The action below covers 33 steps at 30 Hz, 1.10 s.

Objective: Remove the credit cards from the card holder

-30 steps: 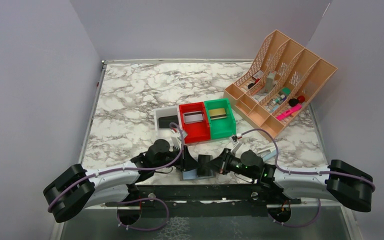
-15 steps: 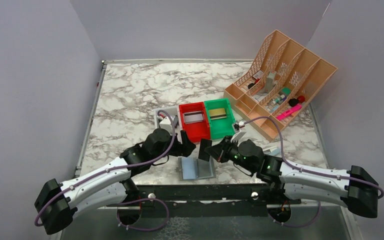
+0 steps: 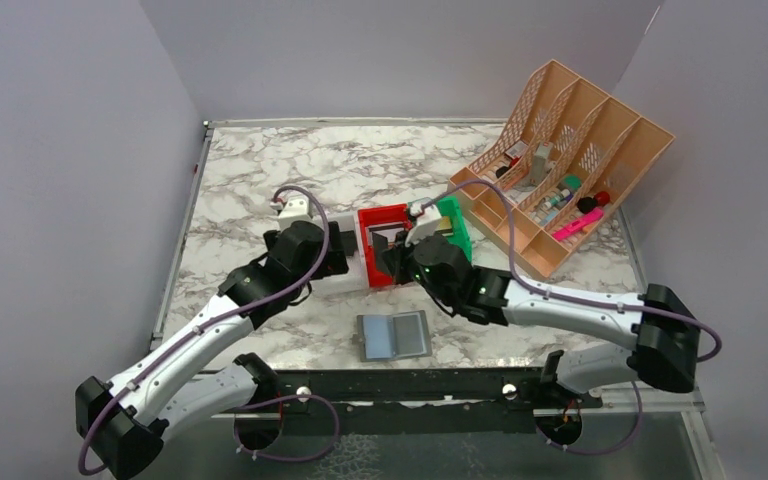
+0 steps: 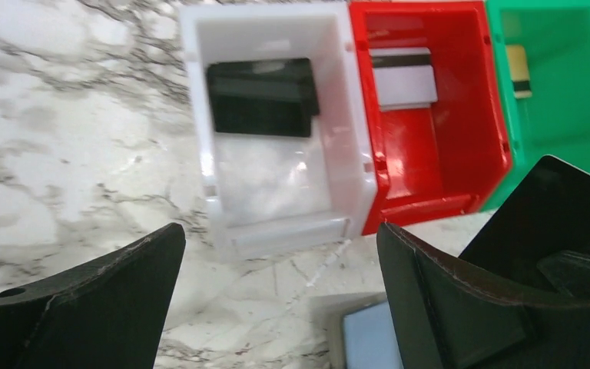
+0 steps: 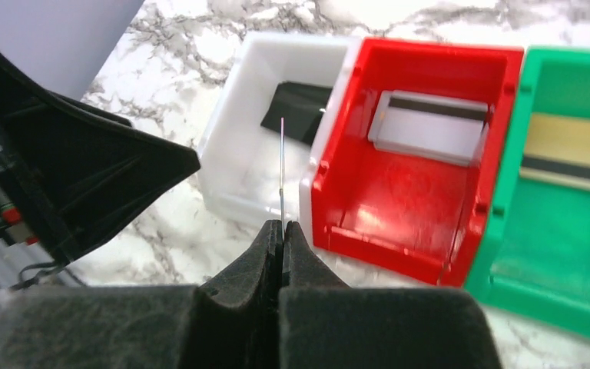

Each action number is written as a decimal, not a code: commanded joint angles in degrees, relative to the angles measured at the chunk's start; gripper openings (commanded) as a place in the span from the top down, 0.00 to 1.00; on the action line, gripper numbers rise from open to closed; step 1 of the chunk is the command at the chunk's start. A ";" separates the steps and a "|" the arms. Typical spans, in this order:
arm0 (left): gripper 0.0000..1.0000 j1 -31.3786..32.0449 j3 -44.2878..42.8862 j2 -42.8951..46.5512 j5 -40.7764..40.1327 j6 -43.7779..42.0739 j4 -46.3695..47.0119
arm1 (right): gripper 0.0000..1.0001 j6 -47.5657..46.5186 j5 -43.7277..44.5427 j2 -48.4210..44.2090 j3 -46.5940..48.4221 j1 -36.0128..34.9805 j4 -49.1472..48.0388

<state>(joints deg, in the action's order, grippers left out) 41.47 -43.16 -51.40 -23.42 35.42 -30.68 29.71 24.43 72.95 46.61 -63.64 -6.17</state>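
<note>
Though only a thin line seen edge-on, looks like a black credit card (image 5: 282, 146) pinched tight in the right hand (image 5: 282, 228), by the red bin's (image 5: 399, 200) left wall. Got the left hand (image 4: 280, 234) spread wide, holding nothing, left of the red bin. Can spot the card holder (image 3: 394, 335) lying open on the worktop (image 3: 260, 200), nearer than the red bin, clear of both hands.

You look down on a white marble-patterned tabletop (image 3: 260, 180) veined in grey, boxed in by plain pale lilac panels: a left wall (image 3: 60, 150), a back wall (image 3: 400, 50) and a right wall (image 3: 740, 180) standing at its edges. A thin metal rim (image 3: 181, 230) runs along the tabletop's left side, and a black rail (image 3: 410, 385) crosses its near edge. The light is soft and even, casting only faint shadows.
</note>
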 commanded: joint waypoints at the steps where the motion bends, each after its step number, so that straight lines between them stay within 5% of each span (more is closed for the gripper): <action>1: 0.01 -3.50 -4.61 1.59 -9.06 -3.95 -7.65 | 0.99 -10.28 1.60 7.67 8.03 0.09 1.12; 16: 0.01 -26.44 1.05 1.60 2.92 -6.95 -2.89 | 0.99 -24.73 -2.82 28.52 27.38 0.14 2.85; 33: 0.01 -28.29 0.53 6.62 -6.47 -5.32 -4.24 | 0.99 -46.90 8.84 47.04 40.79 0.18 1.70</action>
<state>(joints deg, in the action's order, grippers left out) 13.54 -42.09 -45.10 -27.66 29.76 -35.29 -9.69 29.39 117.71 84.82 -63.64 -2.46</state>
